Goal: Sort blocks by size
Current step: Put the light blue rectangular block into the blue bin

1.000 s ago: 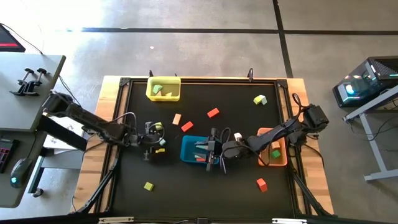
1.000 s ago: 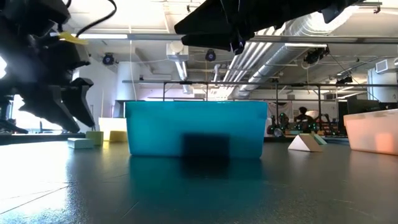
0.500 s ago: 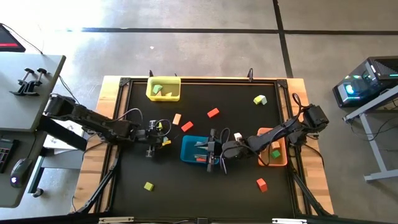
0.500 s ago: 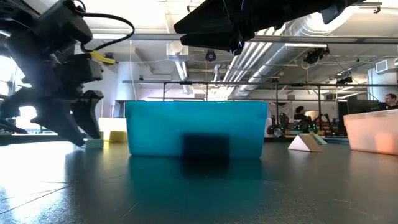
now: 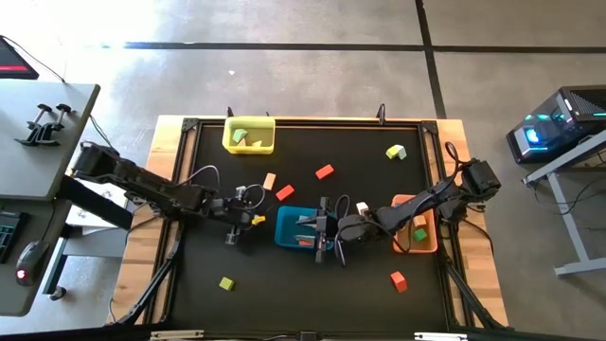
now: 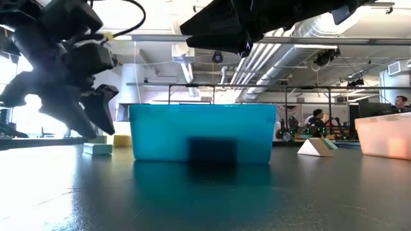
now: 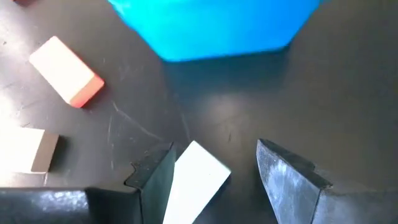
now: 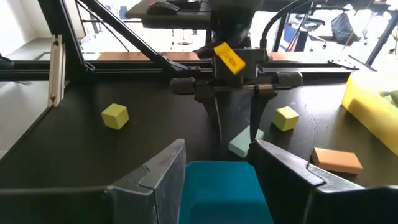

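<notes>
High view: we see the left gripper (image 5: 248,210) low over the black table (image 5: 312,284), just left of the blue tray (image 5: 286,225). Its fingers stand apart, and in the left wrist view a pale green block (image 7: 194,182) lies on the table between them, not clamped. In the right wrist view the same block (image 8: 244,142) sits on the mat directly under the left gripper's (image 8: 235,124) fingers, with a yellow cube (image 8: 286,117) just beside it.

The right gripper (image 5: 322,232) hangs over the blue tray, its fingers apart and nothing between them (the tray's wall (image 8: 224,186) fills the gap in its own camera).

The other blocks are scattered. On the mat between the trays we find a tan bar (image 5: 269,181), a red-orange block (image 5: 284,192) and an orange-red block (image 5: 324,171). A lime and pale pair (image 5: 396,152) lies near the far right corner, a yellow-green cube (image 5: 225,283) near the front left, and a red cube (image 5: 398,280) near the front right. The yellow tray (image 5: 231,144) at the back holds greenish blocks (image 5: 242,137), and the orange tray (image 5: 428,244) at the right holds a green piece (image 5: 418,234).

In the low view the left gripper (image 6: 83,112) hangs beside the blue tray (image 6: 202,131), a pale block (image 6: 97,149) on the table beneath it.
</notes>
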Robot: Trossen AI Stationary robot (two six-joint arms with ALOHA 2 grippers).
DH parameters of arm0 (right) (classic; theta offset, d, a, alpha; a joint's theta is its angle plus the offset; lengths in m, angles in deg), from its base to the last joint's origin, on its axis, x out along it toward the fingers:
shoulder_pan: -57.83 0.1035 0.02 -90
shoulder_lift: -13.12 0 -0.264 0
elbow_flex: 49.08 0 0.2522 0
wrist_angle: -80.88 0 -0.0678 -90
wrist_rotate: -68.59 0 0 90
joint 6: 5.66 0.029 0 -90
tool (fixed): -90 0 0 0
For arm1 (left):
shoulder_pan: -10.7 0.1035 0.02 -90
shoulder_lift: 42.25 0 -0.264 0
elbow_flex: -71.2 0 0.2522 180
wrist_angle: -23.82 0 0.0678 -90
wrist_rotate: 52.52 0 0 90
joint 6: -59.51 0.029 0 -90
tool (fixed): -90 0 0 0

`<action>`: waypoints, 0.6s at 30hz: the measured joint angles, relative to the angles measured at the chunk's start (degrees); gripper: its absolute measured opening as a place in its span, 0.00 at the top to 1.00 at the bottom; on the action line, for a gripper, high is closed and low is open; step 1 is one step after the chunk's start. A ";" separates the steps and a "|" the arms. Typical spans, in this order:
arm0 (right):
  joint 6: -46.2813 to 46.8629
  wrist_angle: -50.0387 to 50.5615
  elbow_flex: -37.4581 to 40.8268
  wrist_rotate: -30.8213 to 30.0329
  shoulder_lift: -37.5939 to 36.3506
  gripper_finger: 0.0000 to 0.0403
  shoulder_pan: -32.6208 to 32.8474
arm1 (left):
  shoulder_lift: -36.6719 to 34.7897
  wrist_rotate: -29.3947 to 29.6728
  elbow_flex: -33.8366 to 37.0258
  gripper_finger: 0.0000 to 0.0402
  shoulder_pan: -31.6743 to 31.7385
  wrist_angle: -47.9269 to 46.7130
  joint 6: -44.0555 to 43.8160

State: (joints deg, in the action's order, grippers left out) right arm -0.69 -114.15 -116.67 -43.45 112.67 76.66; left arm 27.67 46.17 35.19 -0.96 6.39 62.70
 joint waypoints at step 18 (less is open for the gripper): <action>1.22 1.62 0.00 0.85 0.02 0.54 0.00 | 11.63 -4.04 -0.36 0.49 5.33 5.08 1.35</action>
State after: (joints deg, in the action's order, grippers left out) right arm 0.53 -112.53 -116.67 -42.60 112.69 76.66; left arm 39.31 42.12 34.83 4.37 11.47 64.05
